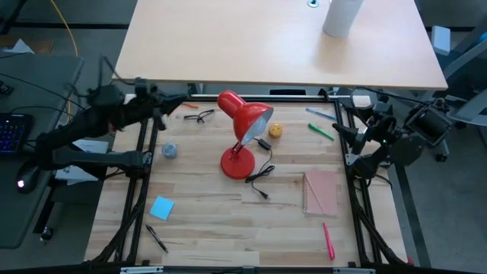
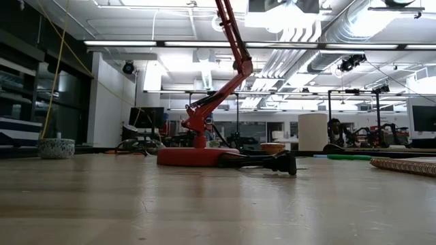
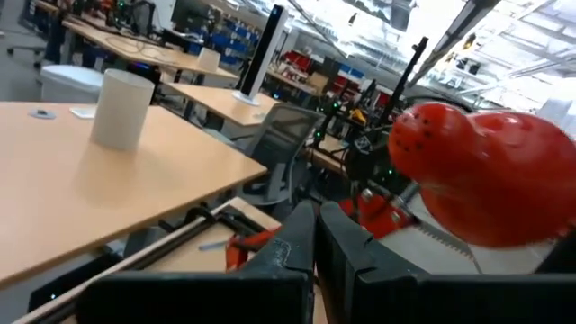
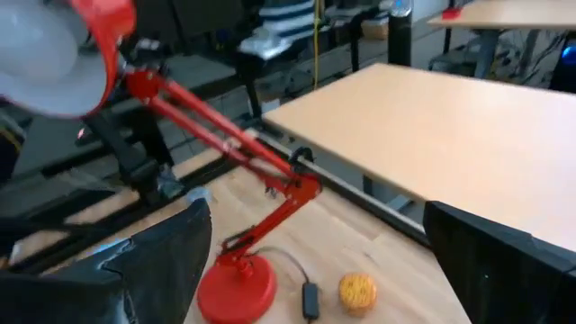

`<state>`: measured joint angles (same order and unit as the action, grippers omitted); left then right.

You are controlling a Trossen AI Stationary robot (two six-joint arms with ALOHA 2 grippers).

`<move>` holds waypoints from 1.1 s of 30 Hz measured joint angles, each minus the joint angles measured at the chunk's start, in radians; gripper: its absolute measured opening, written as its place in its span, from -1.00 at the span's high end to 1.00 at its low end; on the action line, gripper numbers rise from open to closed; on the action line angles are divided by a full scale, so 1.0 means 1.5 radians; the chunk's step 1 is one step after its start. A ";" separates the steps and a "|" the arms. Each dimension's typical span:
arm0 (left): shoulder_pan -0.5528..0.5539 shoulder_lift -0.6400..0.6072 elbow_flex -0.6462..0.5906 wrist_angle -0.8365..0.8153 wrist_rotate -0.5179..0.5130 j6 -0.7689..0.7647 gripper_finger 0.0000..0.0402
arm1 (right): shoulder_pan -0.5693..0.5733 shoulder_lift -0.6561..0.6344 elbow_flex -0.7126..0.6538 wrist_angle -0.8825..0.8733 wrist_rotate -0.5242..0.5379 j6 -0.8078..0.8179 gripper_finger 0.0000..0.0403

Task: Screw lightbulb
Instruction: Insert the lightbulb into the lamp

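A red desk lamp (image 1: 243, 122) stands on its round base (image 1: 237, 162) in the middle of the wooden table, with its shade facing the right side. A pale rounded shape fills the shade's mouth (image 4: 40, 45); I cannot tell whether it is the lightbulb. My left gripper (image 1: 176, 103) is shut and empty at the far left, level, pointing at the shade (image 3: 490, 171). My right gripper (image 1: 356, 141) hangs at the right edge, open and empty, its fingers (image 4: 171, 256) spread wide toward the lamp. Neither gripper shows in the low view.
A short yellow-orange cylinder (image 1: 275, 130) and the lamp's black cord with its switch (image 1: 262, 179) lie beside the base. Glasses (image 1: 198, 116), a short grey-blue cylinder (image 1: 169, 151), a blue note (image 1: 161, 207), a notebook (image 1: 320, 192) and pens (image 1: 329, 240) are spread around. A white cylinder (image 1: 340, 17) stands on the far table.
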<state>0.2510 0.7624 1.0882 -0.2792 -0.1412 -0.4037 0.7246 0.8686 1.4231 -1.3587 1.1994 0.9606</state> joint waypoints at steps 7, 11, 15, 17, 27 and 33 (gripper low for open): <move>-0.004 -0.101 -0.001 -0.134 -0.001 0.055 1.00 | -0.002 0.000 0.000 0.062 0.091 -0.033 -0.96; -0.004 -0.166 -0.051 -0.152 0.028 0.074 1.00 | -0.025 0.016 0.000 0.130 0.091 -0.047 -0.95; -0.004 -0.242 -0.153 -0.065 0.110 0.055 1.00 | -0.059 0.046 0.000 0.163 0.089 -0.047 -0.95; -0.003 -0.271 -0.217 0.008 0.158 0.024 1.00 | -0.078 0.066 0.000 0.175 0.083 -0.045 -0.95; -0.003 -0.279 -0.371 0.220 0.233 -0.012 1.00 | -0.154 0.160 0.000 0.294 0.002 0.045 -0.95; -0.003 -0.253 -0.371 0.296 0.229 0.014 1.00 | -0.180 0.210 0.001 0.433 0.000 0.023 -0.96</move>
<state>0.2462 0.3833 0.5316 0.1647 0.2017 -0.3828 0.4539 1.1840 1.4239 -0.7097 1.1999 0.9949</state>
